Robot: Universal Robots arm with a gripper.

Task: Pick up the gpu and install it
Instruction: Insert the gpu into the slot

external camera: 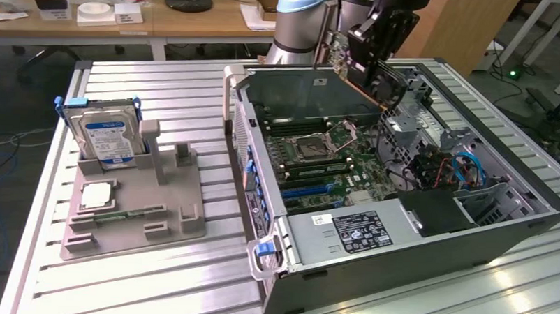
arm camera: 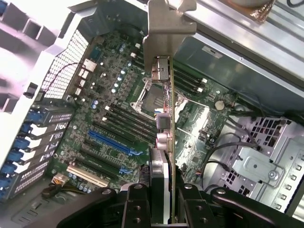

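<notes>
Green and seen edge-on, the gpu [arm camera: 162, 121] sits clamped between the gripper's [arm camera: 161, 209] two black fingers [arm camera: 135, 206], which close narrowly on the end of the card nearest the wrist. Its long silver bracket [arm camera: 159, 42] runs away from the hand and ends in a bent tab. In the exterior view the arm holds the card tilted above the far end of the open computer case [external camera: 501, 234], near the case's upright far wall and clear of the parts below it. Beneath the card lies the green motherboard [external camera: 331, 166], with its square processor socket [arm camera: 151, 97], rows of dark memory slots and a long blue expansion slot [arm camera: 111, 142]; the card touches none of them. A black-labelled power supply [external camera: 352, 233] fills the case's near corner. On the exterior view's left, well apart from the case, a grey fixture [external camera: 138, 215] stands on the ribbed metal table [external camera: 145, 285] and holds a silver hard drive [external camera: 108, 137] with a blue label upright
</notes>
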